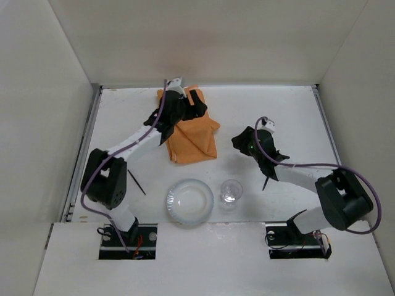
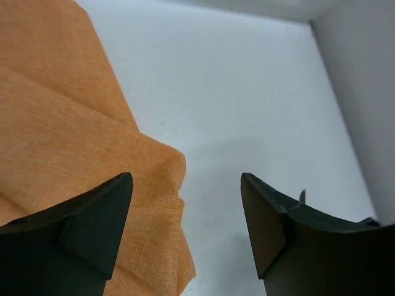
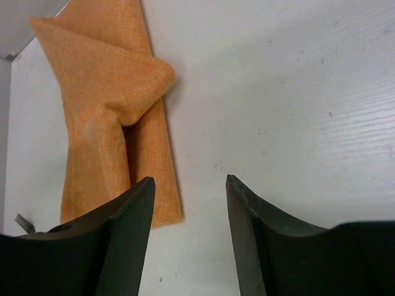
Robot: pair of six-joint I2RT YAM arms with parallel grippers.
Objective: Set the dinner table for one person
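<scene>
The white dinner table [image 1: 284, 114] carries an orange cloth mat [image 1: 192, 140], folded over on itself and rumpled, at the far middle. My left gripper [image 1: 187, 105] is open above the mat's far end. In the left wrist view the left gripper [image 2: 185, 176] has one finger over the mat [image 2: 68, 142] and the other over bare table [image 2: 247, 92]. My right gripper [image 1: 244, 143] is open and empty over bare table to the right of the mat. In the right wrist view the right gripper [image 3: 189, 179] stands beside the mat's edge [image 3: 111, 86].
A white plate [image 1: 189, 201] and a clear glass [image 1: 231, 192] stand near the front middle. A thin dark stick-like thing [image 1: 137, 183] lies left of the plate. White walls close the sides and back, with metal rails [image 1: 83, 148] along the table's edges.
</scene>
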